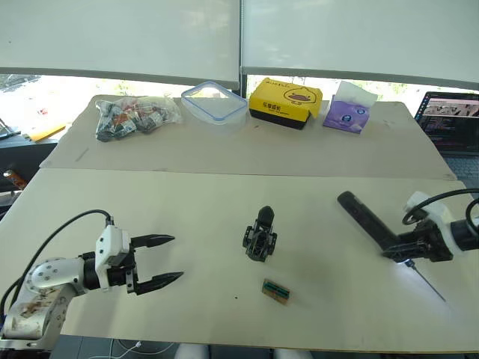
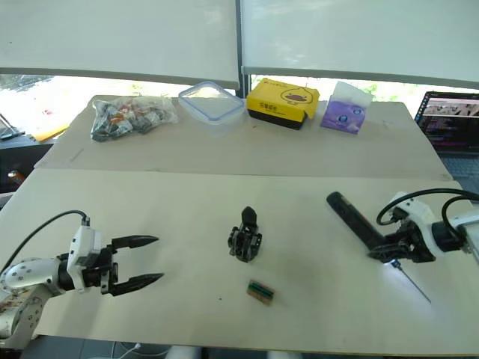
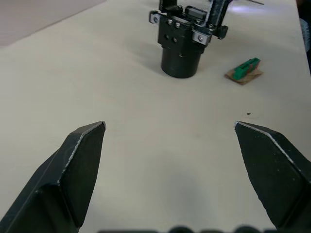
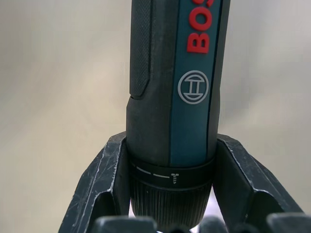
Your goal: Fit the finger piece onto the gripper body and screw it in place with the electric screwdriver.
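Head views: the gripper body (image 1: pixel 260 235) stands mid-surface (image 1: pixel 202 209), a small green block (image 1: pixel 276 292) near it. The left gripper (image 1: pixel 161 260) hovers at the left with jaws spread and empty. At the right, the right gripper (image 2: pixel 392 249) pinches the screwdriver (image 2: pixel 358 219), bit toward the surface edge.

Left wrist view: spread fingers (image 3: pixel 80 160) face the body (image 3: pixel 186 34) and the block (image 3: pixel 244 71).

Right wrist view: jaws clamp the screwdriver (image 4: pixel 175 102) near its collar.

Matt plastics on a pale, smooth board

The long black-and-teal electric screwdriver (image 4: pixel 172 97) has matt plastic with a textured grip panel and thin metal bit; the chunky black gripper body (image 3: pixel 182 41) shows dull plastic and small bright metal screws.
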`<action>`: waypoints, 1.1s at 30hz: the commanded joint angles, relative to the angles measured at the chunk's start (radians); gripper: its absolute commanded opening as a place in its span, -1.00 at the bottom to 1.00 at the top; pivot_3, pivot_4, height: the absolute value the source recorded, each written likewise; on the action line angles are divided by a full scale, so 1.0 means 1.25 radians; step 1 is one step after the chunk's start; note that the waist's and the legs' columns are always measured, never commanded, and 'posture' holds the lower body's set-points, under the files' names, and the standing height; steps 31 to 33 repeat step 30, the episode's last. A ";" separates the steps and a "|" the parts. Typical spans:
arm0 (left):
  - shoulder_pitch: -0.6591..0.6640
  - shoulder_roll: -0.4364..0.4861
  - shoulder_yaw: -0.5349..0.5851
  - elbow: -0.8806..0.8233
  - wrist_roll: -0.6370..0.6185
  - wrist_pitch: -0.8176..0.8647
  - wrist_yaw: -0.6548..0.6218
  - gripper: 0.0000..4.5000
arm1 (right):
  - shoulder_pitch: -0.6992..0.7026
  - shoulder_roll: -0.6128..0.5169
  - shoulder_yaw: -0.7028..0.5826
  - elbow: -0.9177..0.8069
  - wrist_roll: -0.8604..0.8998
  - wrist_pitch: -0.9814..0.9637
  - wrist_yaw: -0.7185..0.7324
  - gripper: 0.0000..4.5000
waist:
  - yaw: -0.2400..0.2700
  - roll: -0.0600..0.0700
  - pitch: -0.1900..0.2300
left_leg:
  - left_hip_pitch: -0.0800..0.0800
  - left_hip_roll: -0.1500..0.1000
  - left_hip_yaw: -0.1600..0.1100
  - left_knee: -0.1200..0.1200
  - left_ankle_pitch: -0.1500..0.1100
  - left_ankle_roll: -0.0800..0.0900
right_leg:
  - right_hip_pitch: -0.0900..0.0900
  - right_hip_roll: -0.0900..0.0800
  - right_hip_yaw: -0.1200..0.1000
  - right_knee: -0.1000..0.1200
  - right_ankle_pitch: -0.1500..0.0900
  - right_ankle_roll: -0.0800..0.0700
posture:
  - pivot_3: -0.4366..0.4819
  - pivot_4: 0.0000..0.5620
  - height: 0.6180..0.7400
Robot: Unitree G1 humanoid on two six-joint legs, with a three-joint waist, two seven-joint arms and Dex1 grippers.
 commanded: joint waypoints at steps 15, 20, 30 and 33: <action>0.021 0.052 0.122 0.038 0.047 -0.044 0.034 1.00 | 0.054 -0.043 -0.278 0.019 0.014 -0.275 0.142 0.98 | -0.004 -0.001 0.001 | 0.001 0.000 0.000 0.003 0.000 0.000 | 0.002 0.000 0.000 0.002 0.000 0.000 | -0.05 -0.47 1.00; 0.054 0.100 0.172 0.116 0.115 -0.127 0.026 1.00 | 0.152 0.030 -0.512 -0.072 0.188 -0.437 0.225 0.98 | -0.010 -0.001 0.001 | 0.003 0.001 0.000 0.002 0.000 0.000 | 0.004 0.001 0.000 0.003 0.000 0.001 | -0.05 -0.47 1.00; 0.060 0.114 0.190 0.153 0.144 -0.164 0.046 1.00 | 0.359 0.194 -0.584 -0.251 0.238 -0.627 0.213 0.98 | -0.002 -0.005 0.002 | 0.003 0.000 0.000 0.007 0.000 0.000 | 0.006 0.000 0.000 0.004 -0.001 -0.001 | -0.05 -0.47 1.00; 0.060 0.114 0.190 0.153 0.144 -0.164 0.046 1.00 | 0.359 0.194 -0.584 -0.251 0.238 -0.627 0.213 0.98 | -0.002 -0.005 0.002 | 0.003 0.000 0.000 0.007 0.000 0.000 | 0.006 0.000 0.000 0.004 -0.001 -0.001 | -0.05 -0.47 1.00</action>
